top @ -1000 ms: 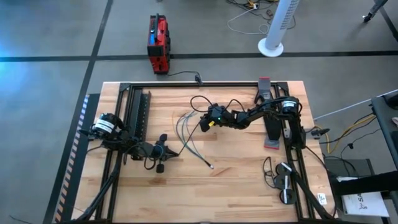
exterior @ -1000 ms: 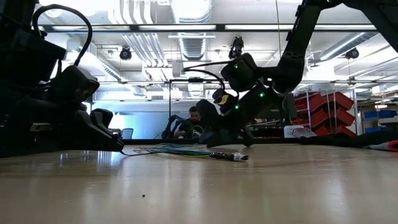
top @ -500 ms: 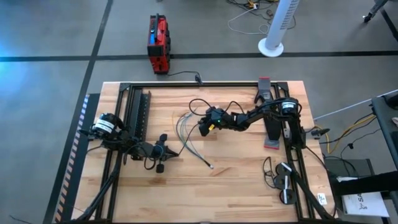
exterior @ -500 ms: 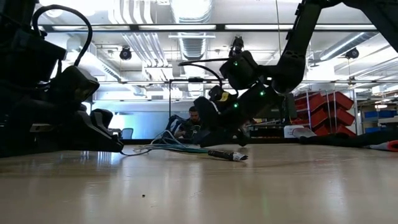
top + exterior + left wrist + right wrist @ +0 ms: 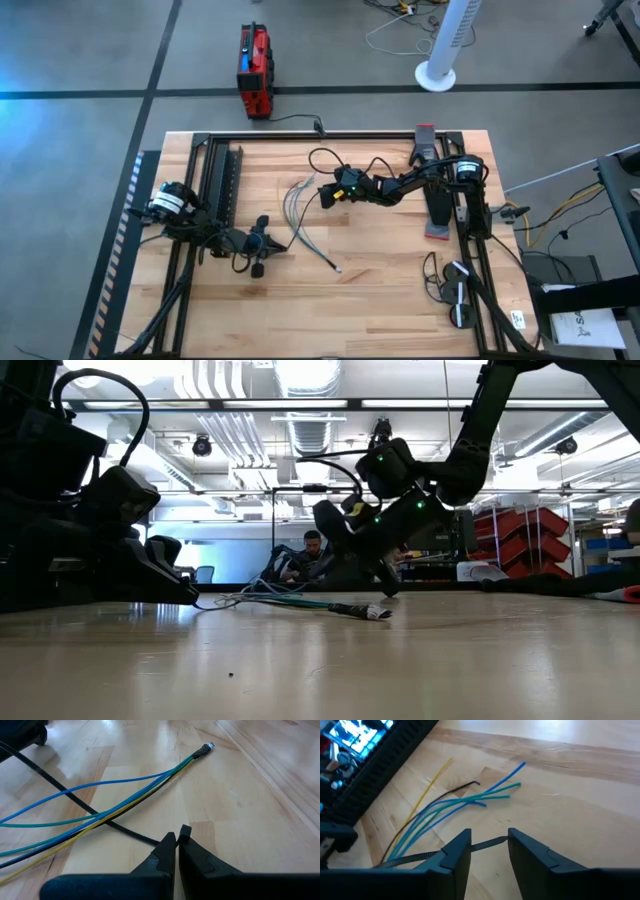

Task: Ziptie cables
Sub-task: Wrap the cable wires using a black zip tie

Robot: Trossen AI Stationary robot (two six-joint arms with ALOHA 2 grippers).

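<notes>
The cables (image 5: 297, 212) are thin blue, green, yellow and black wires lying on the wooden table, bound at one end (image 5: 206, 747), with their free ends (image 5: 496, 795) fanned out. My right gripper (image 5: 489, 841) hovers open over them at mid-table (image 5: 325, 192). A black toothed strip (image 5: 420, 856) is held at one end by my left gripper and shows in the gap between its fingers. My left gripper (image 5: 177, 836) is shut, low at the table's left (image 5: 270, 243), pointing at the cables. The near end of a black strip (image 5: 145, 837) reaches its fingertips. My left gripper's shut fingertips stand right at the end of the black strip (image 5: 156, 840), which runs under the wires toward my right gripper.
A black toothed rack (image 5: 226, 180) lies along the table's left side. A black-and-red tool (image 5: 432, 190) and black cords (image 5: 445, 290) sit on the right. The black frame (image 5: 330, 137) runs round the table. A person sits far behind in the room (image 5: 312, 555).
My right gripper has risen off the table and drawn a little toward the far edge, tipping so that one finger points up. The wires' free ends, briefly lifted half a second ago, lie lower again.
</notes>
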